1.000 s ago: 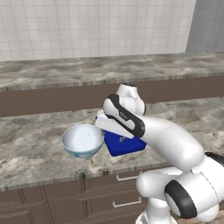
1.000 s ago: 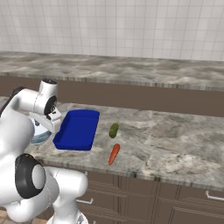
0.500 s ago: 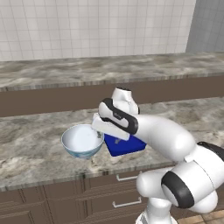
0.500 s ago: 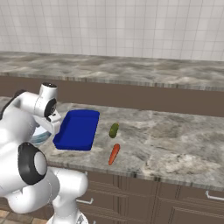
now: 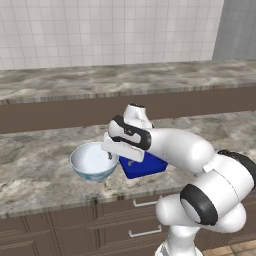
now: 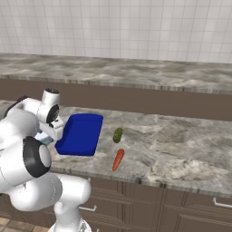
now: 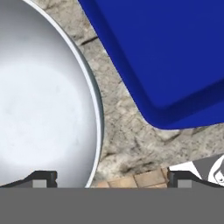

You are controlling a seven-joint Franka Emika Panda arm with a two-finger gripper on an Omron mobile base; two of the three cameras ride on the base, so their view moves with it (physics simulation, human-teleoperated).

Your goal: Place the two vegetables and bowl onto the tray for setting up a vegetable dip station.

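Now, step: grasp bowl (image 5: 92,161) rim.
Hand (image 7: 111,177): wide, empty, straddling rim.
Tip: lower squarely, then pinch beside tray (image 7: 166,57).

Colours on the kitchen counter

The tray (image 6: 80,134) is bright, plain blue. The bowl (image 5: 93,161) is white inside with a pale bluish-grey outside. The carrot (image 6: 118,159) is orange, the cucumber (image 6: 118,134) dark green. The counter (image 6: 181,145) is grey-brown veined marble, the wall tiles (image 5: 100,30) off-white with grey grout, the cabinets (image 6: 190,208) dark brown with silver handles.
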